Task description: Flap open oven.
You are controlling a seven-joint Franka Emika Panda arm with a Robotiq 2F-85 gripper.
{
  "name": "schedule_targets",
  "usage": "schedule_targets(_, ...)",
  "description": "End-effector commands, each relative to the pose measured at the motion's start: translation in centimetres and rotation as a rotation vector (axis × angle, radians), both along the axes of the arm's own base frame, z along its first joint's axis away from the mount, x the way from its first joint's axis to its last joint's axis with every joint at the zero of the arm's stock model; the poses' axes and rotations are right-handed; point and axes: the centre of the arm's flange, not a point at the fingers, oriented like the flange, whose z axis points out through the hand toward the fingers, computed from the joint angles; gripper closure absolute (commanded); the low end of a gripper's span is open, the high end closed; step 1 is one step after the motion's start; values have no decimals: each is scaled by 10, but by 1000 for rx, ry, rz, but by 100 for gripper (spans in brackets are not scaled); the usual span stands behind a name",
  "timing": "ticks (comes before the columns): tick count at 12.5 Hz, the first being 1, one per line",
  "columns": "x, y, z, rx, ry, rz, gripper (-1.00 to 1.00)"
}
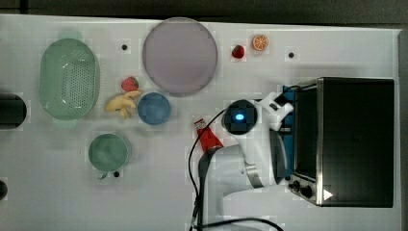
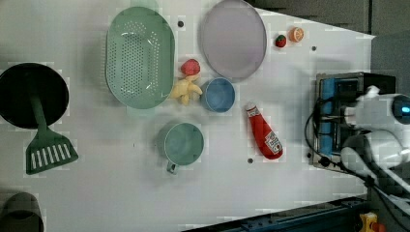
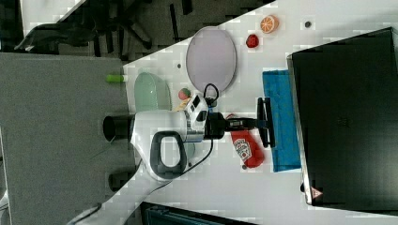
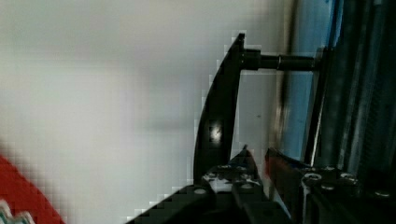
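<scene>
The oven [image 1: 356, 139] is a large black box with a silver front frame at the top view's right; it also shows in the right view [image 3: 347, 117]. Its blue-tinted door [image 3: 281, 93] is partly flapped down and slants out above the table in front of it. The door's dark bar handle [image 3: 265, 122] stands on two posts at the door's outer edge. My gripper [image 3: 256, 123] reaches up to that handle. In the wrist view the handle [image 4: 219, 116] runs just beside my gripper [image 4: 259, 161], whose fingers stand a little apart with nothing between them.
A red ketchup bottle [image 1: 208, 137] lies under my arm, close to the door. Further along the table are a blue bowl [image 1: 154, 108], a purple plate [image 1: 179, 55], a green colander [image 1: 70, 79], a green cup [image 1: 109, 152], toy fruit [image 1: 260, 42] and a black pan [image 2: 31, 94].
</scene>
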Motion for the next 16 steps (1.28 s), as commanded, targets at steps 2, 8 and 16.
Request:
schedule_targets(2, -4, 51, -48, -107, -24, -35, 65)
schedule_targets(8, -11, 91, -116, -244, -63, -30, 65)
schedule_targets(16, 59, 123, -44, -121, -272, -164, 65)
